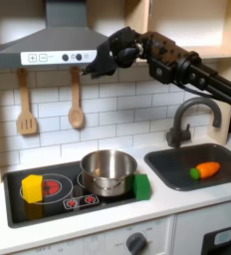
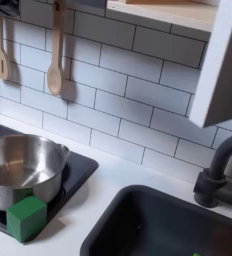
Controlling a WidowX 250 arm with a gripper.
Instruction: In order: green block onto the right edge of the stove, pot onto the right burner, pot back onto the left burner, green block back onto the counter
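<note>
A small green block [image 1: 141, 185] sits on the right edge of the black stove [image 1: 48, 204] in the first exterior view, just beside the steel pot [image 1: 109, 171] and close to touching its side. The second exterior view shows the same block [image 2: 27, 218] at the stove's [image 2: 80, 172] front corner, right in front of the pot [image 2: 23, 168], with white counter [image 2: 113, 183] just beyond it. The pot stands upright on the right burner, empty and shiny, its rim catching the light. On the left burner in the first exterior view rests a yellow block [image 1: 32, 186], well apart from the green one. To the right of the stove a dark grey sink [image 1: 177, 171] is set into the counter [image 1: 162, 202], and a toy carrot [image 1: 204, 170] lies in it, orange with a green end. A dark tap [image 1: 190, 118] curves over the sink; its base [image 2: 220, 182] is seen in the second exterior view. The robot arm [image 1: 187, 68] reaches in from the first exterior view's upper right, and its gripper [image 1: 100, 62] hangs high above the stove, near the range hood [image 1: 50, 45], holding nothing; I cannot tell whether its jaws are apart or together. A wooden spatula [image 1: 26, 105] and spoon [image 1: 76, 103] hang on the white tiled wall
</note>
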